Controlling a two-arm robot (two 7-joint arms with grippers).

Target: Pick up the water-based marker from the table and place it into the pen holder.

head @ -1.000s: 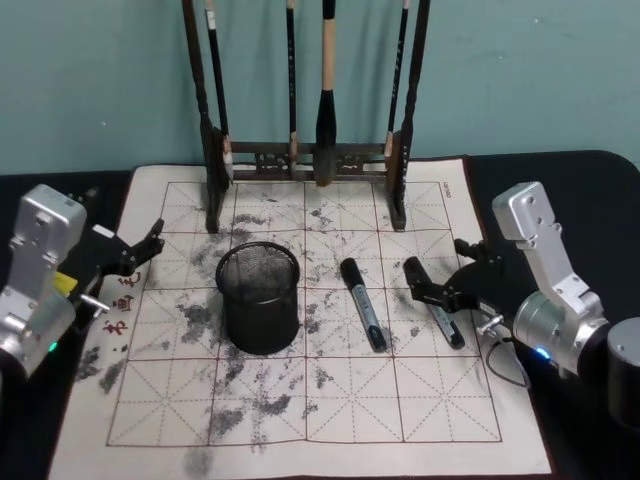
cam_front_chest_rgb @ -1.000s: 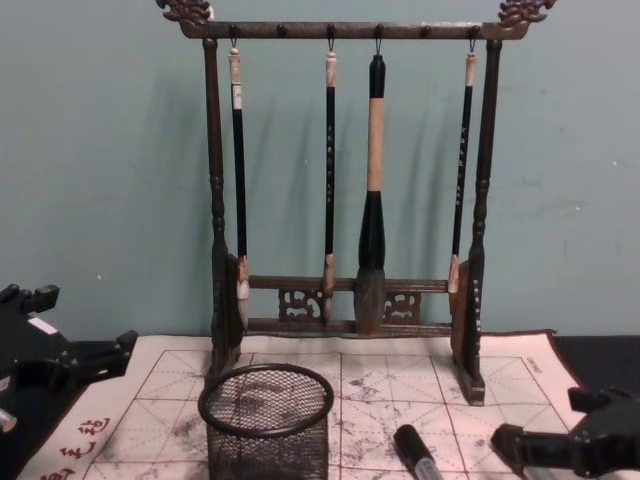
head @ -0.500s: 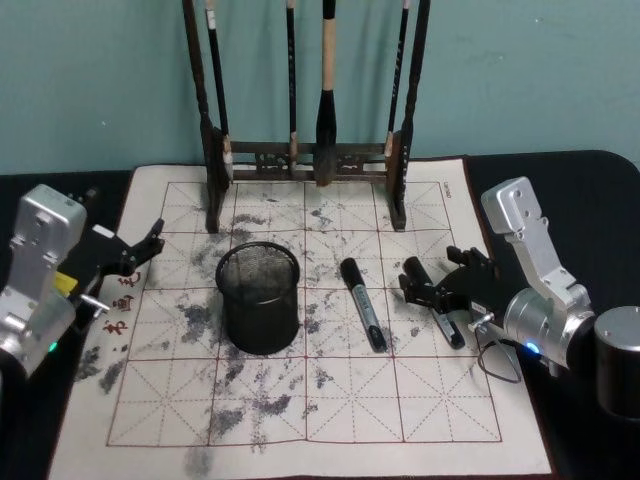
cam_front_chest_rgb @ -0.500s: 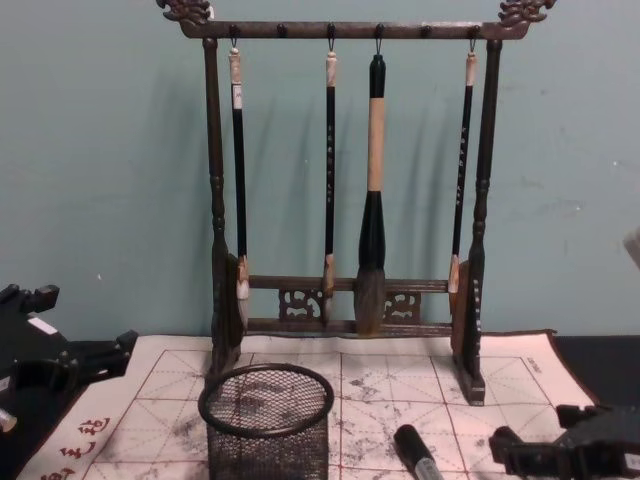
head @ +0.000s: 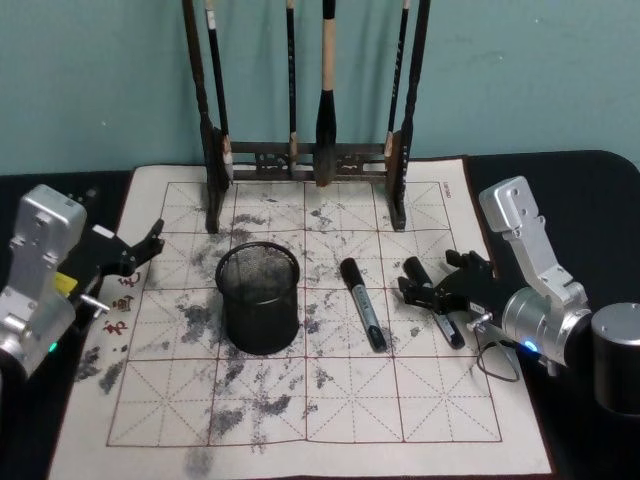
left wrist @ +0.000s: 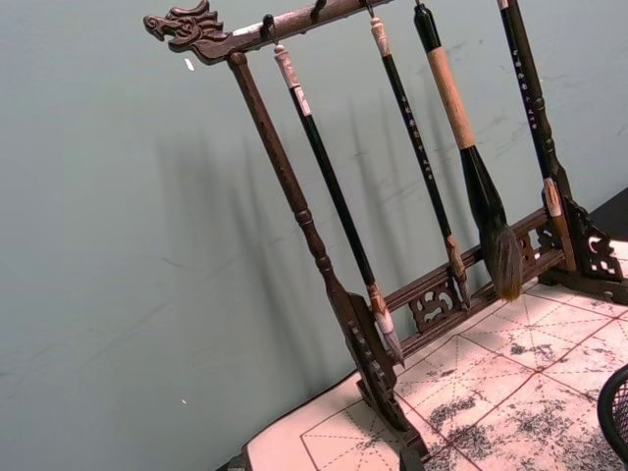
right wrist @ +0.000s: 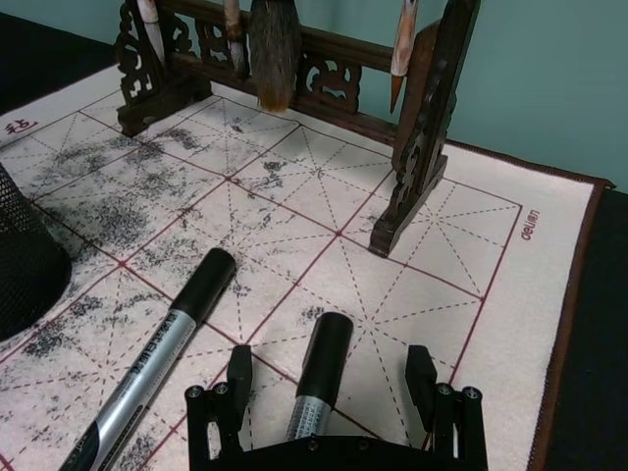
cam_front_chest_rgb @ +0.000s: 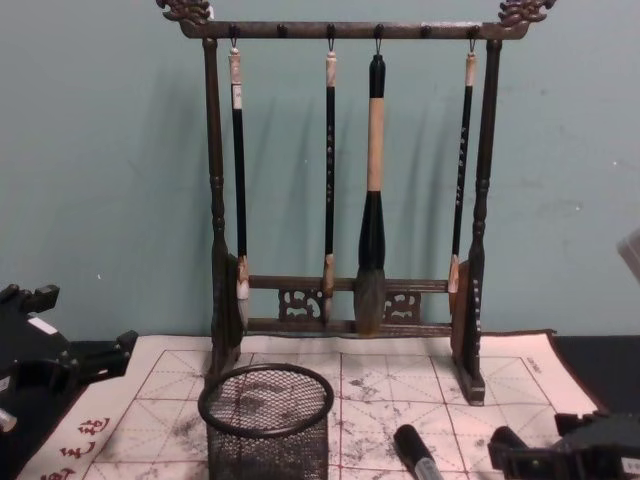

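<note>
Two black-capped markers with grey barrels lie on the ink-stained grid mat: one (head: 362, 303) mid-mat, the other (head: 436, 302) to its right. My right gripper (head: 432, 278) is open and low over the right-hand marker. In the right wrist view that marker (right wrist: 324, 358) lies between the gripper's (right wrist: 329, 365) spread fingers, and the other marker (right wrist: 169, 358) lies beside it. The pen holder (head: 258, 298), a black mesh cup, stands upright left of the markers, also seen as a mesh cup (cam_front_chest_rgb: 265, 420) in the chest view. My left gripper (head: 135, 250) rests open at the mat's left edge.
A tall dark wooden brush rack (head: 305, 160) with several hanging brushes stands across the back of the mat (head: 300, 400). The mat's frontmost row of squares holds only ink smudges. Black tabletop (head: 590, 200) surrounds the mat.
My right gripper has moved left and down over the right-hand marker, still open. The left arm, both markers and the pen holder have not moved.
</note>
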